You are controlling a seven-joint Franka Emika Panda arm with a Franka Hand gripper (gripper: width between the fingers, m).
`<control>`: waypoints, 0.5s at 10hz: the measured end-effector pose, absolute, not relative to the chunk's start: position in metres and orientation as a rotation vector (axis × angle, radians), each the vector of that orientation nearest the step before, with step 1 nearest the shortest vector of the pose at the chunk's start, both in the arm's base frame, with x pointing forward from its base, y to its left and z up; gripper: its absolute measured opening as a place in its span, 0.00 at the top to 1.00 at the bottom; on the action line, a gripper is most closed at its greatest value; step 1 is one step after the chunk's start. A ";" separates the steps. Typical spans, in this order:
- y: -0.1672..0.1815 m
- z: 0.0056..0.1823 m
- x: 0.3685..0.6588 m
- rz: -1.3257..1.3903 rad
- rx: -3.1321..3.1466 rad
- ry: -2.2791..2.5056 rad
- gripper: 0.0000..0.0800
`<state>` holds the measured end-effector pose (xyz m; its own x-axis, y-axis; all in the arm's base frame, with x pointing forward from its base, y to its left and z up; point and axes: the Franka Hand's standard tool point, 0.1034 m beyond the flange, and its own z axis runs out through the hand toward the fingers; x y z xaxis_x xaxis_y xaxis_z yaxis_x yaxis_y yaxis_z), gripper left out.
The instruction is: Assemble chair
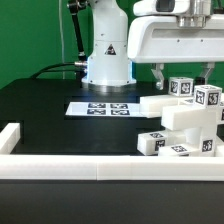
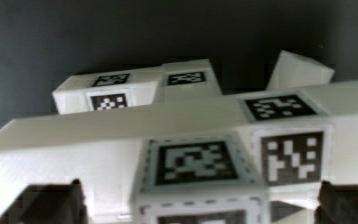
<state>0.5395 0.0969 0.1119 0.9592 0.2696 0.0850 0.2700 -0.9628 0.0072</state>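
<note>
Exterior view: the small white plastic toy chair (image 1: 188, 122), a cluster of blocky panels and legs carrying black-and-white square marker tags, stands on the black counter (image 1: 50, 110) toward the exterior view's right, just inside the white raised border wall (image 1: 90, 165) that runs along the near edge. One flat panel of the chair projects toward the exterior view's left, close to the marker board (image 1: 98, 107), a thin flat white sheet with printed tags lying flat on the counter in front of the white robot base (image 1: 107, 55). Whether the panel and the board touch cannot be told.

The large white two-finger hand (image 1: 182, 75) hangs directly above the chair. Its two dark fingers (image 1: 160, 73) point downward and stand wide apart, with no part held between them. The fingertips are near the topmost tagged blocks; contact cannot be confirmed from this view.

Wrist view: the chair (image 2: 202, 130) fills most of the picture. Several tagged faces are visible, including two tags on a far block and larger tags on the nearest block. The two dark fingertips (image 2: 34, 205) appear at the picture's edge, one on each side of the nearest block, spread apart and not clamped on it.
</note>
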 end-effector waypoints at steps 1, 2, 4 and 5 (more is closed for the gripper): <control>0.097 0.112 0.539 -0.133 -3.105 -0.428 0.34; 0.097 0.111 0.539 -0.133 -3.105 -0.427 0.34; 0.097 0.111 0.539 -0.132 -3.111 -0.374 0.65; 0.097 0.111 0.539 -0.132 -3.111 -0.374 0.64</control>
<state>0.5390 0.0966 0.1111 0.9680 0.2366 0.0839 0.2370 -0.9715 0.0047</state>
